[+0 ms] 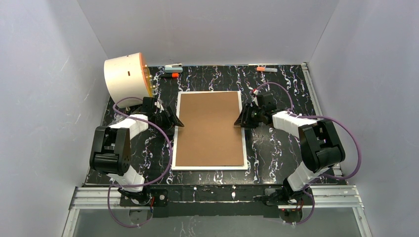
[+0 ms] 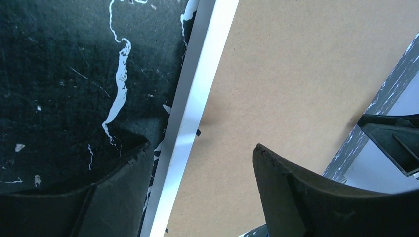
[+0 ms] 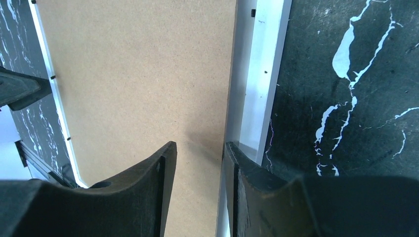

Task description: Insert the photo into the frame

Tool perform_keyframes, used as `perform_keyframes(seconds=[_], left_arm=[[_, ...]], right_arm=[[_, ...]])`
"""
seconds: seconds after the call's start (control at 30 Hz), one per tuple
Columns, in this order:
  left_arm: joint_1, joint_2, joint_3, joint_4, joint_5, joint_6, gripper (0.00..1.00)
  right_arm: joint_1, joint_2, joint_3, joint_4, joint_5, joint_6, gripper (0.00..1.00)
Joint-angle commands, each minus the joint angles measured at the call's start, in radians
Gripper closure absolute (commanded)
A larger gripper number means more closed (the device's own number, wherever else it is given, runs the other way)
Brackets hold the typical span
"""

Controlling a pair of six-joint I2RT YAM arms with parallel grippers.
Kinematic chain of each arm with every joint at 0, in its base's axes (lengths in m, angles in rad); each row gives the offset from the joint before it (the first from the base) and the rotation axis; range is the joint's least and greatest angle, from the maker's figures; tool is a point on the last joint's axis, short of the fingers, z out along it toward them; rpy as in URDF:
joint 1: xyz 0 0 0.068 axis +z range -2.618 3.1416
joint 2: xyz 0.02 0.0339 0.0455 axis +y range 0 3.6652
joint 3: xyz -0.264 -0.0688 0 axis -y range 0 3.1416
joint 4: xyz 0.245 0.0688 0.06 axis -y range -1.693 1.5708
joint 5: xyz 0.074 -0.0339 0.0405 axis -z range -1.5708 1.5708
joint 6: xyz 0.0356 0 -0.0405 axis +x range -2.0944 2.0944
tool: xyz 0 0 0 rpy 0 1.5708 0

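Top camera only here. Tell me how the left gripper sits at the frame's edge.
Observer: The left gripper is open and straddles the white rim of the frame. One finger is over the marble table, the other over the brown back board.
Operator: Now the right one.
Observer: The right gripper is open too, with one finger over the board and the other at the rim's inner edge.
Operator: Report any clips on the back.
Observer: Small dark tabs sit along the rim's inner edge, against the board.
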Motion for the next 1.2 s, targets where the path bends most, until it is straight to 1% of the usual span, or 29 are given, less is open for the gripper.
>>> perform_keyframes(seconds=[0.0,0.13,0.4,0.53,0.63,0.73,0.83,0.9,1.0,1.07,1.1,1.17], left_arm=[[-0.003,-0.033,-0.04,-0.05,0.002,0.023,0.28],[-0.003,-0.032,-0.052,-0.05,0.014,0.024,0.3],[-0.003,-0.029,-0.066,-0.048,0.027,0.027,0.32],[-0.003,-0.025,-0.072,-0.05,0.022,0.029,0.34],[-0.003,-0.02,-0.078,-0.048,0.015,0.031,0.36],[-0.003,-0.022,-0.085,-0.048,0.005,0.03,0.36],[-0.003,-0.025,-0.087,-0.049,-0.002,0.03,0.37],[-0.003,-0.025,-0.089,-0.049,-0.003,0.03,0.37],[-0.003,-0.035,-0.091,-0.053,-0.011,0.031,0.36],[-0.003,-0.041,-0.092,-0.058,-0.013,0.033,0.36],[-0.003,-0.043,-0.093,-0.059,-0.013,0.036,0.36],[-0.003,-0.047,-0.094,-0.064,-0.016,0.037,0.35]], right_arm=[[0.004,-0.005,0.017,0.037,-0.039,0.015,0.53],[0.004,-0.008,-0.004,0.042,-0.035,0.016,0.6],[0.004,-0.022,-0.036,0.139,-0.038,0.016,0.75],[0.004,-0.065,-0.056,0.189,-0.061,0.013,0.86],[0.004,-0.12,-0.082,0.225,-0.087,0.024,0.9],[0.004,-0.163,-0.122,0.273,-0.13,0.041,0.89],[0.004,-0.18,-0.161,0.32,-0.136,0.036,0.84],[0.005,-0.164,-0.166,0.326,-0.114,0.013,0.81],[0.004,-0.122,-0.151,0.319,-0.041,-0.023,0.77],[0.004,-0.088,-0.124,0.301,0.0,-0.049,0.76],[0.004,-0.071,-0.11,0.293,0.011,-0.06,0.74],[0.004,-0.044,-0.085,0.274,0.044,-0.072,0.67]])
